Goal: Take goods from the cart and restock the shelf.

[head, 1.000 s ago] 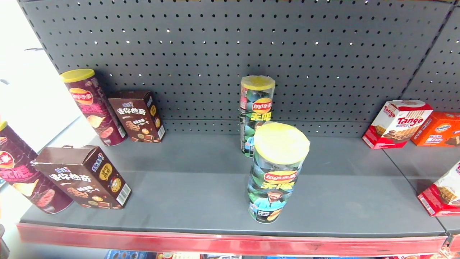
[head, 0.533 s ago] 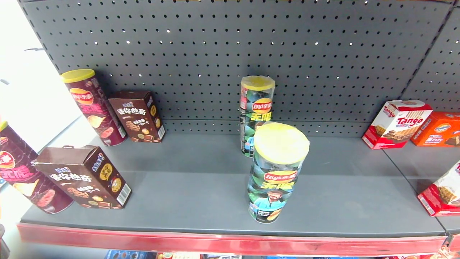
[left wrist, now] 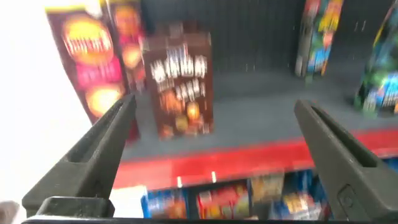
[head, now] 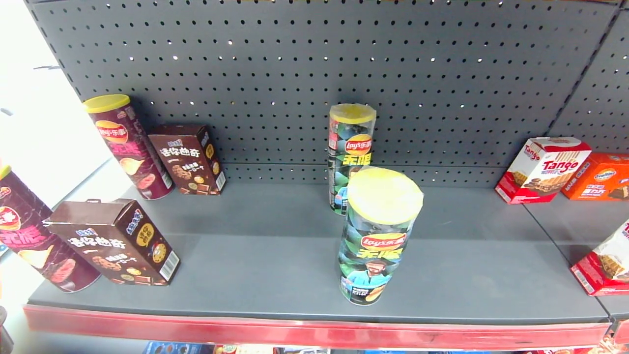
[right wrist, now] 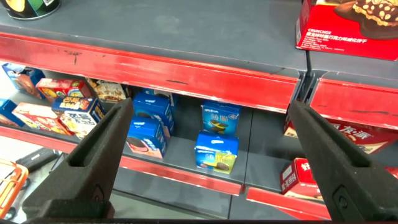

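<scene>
On the grey shelf (head: 275, 255) two green chip cans with yellow lids stand upright, one near the front (head: 376, 236) and one behind it against the pegboard (head: 350, 152). My left gripper (left wrist: 214, 102) hangs open and holds nothing in front of the shelf's red front edge (left wrist: 236, 158), facing a brown cookie box (left wrist: 180, 87) and a maroon chip can (left wrist: 90, 62). My right gripper (right wrist: 211, 104) is open and holds nothing, lower down before the red edge (right wrist: 186, 71), facing the shelf below with its blue boxes (right wrist: 146, 127).
At the shelf's left stand two maroon cans (head: 128, 145) (head: 34, 241) and two brown cookie boxes (head: 189, 157) (head: 115, 241). Red and orange wafer boxes (head: 543, 169) (head: 599, 177) sit at the right. Bare shelf lies between the left group and the green cans.
</scene>
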Tool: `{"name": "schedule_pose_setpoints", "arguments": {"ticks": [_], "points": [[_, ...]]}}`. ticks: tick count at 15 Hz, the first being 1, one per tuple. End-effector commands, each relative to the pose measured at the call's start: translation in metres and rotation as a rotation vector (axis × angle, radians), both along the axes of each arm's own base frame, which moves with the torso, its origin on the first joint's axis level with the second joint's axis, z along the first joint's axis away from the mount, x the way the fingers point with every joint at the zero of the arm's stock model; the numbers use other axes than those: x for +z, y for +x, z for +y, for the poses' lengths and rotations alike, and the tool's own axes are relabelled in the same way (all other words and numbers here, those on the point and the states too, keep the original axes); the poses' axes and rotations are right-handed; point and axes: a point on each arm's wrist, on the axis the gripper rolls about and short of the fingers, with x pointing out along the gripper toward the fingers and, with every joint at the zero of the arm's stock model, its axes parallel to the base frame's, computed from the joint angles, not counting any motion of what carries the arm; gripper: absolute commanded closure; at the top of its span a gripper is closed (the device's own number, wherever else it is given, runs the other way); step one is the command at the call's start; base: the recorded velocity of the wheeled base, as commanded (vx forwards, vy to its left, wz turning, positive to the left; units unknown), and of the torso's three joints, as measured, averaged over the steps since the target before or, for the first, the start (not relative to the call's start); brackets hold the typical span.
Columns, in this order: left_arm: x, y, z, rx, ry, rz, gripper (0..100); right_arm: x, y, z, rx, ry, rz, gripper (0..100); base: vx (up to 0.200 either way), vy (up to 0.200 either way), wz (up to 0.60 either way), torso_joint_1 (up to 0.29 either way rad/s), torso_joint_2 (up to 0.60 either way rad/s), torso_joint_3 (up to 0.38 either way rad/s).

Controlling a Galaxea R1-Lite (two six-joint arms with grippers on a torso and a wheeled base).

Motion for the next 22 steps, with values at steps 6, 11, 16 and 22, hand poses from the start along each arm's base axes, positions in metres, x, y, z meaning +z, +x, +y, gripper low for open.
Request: {"name": "schedule_pose_setpoints", "arguments": {"ticks": [6,11,16,22], "points": [[-0.022,0.003,-0.001,-0.028,0.007,0.205,0,0.0,0.0,0.0,0.001,0.0,0.001,0,0.0,0.0,0.0,0.0,0.0,0.0],[-0.028,0.005,0.005,0.262,-0.018,0.315,0,0.0,0.0,0.0,0.001,0.0,0.001,0,0.0,0.0,0.0,0.0,0.0,0.0],[-0.028,0.005,0.003,0.094,0.003,0.314,0,0.0,0.0,0.0,0.002,-0.002,0.0,0,0.0,0.0,0.0,0.0,0.0,0.0],[-0.028,0.005,0.003,0.099,0.001,0.312,0,0.09,0.026,0.006,-0.015,0.036,0.03,0,0.0,0.0,0.0,0.0,0.0,0.0]]}}
